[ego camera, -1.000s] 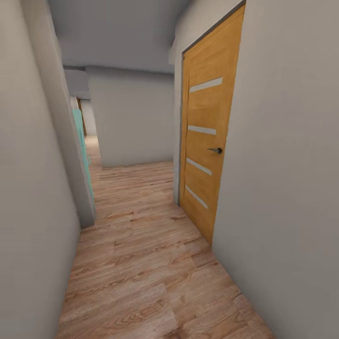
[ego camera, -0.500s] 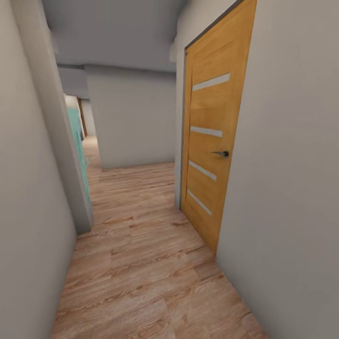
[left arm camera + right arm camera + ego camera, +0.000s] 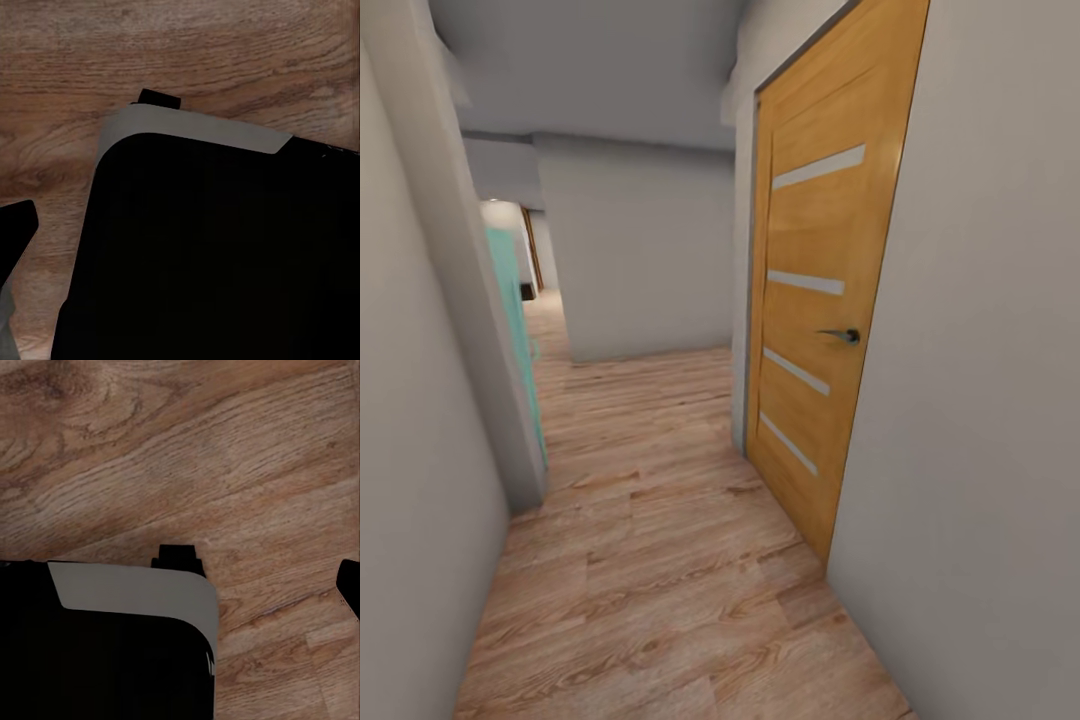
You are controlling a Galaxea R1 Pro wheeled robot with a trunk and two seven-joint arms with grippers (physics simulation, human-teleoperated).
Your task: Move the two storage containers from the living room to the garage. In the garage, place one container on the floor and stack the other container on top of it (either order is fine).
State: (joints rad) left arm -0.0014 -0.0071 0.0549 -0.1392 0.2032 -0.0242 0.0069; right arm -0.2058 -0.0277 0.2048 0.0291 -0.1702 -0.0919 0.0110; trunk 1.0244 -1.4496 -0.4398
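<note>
No orange-red storage container is in sight, and the grey concrete floor of the garage is out of view. I am in a narrow hallway with light wood plank flooring [image 3: 650, 560]. An orange-wood door with glass slits [image 3: 820, 300] stands shut in the right wall. One dark fingertip [image 3: 16, 225] of my left gripper sits at the edge of the left wrist view, above the planks. One dark fingertip [image 3: 349, 582] of my right gripper sits likewise at the edge of the right wrist view. Each is far from the view's middle, with nothing held.
White walls close in on both sides [image 3: 410, 450]. A teal panel [image 3: 515, 310] shows past the left wall's corner. A white wall [image 3: 640, 260] blocks the hallway ahead, with passage to its left. My black, grey-edged base [image 3: 210, 255] [image 3: 105, 660] hangs over the planks.
The camera has advanced along the hallway. The orange-wood door now looks larger and nearer on the right, and the left wall corner is closer.
</note>
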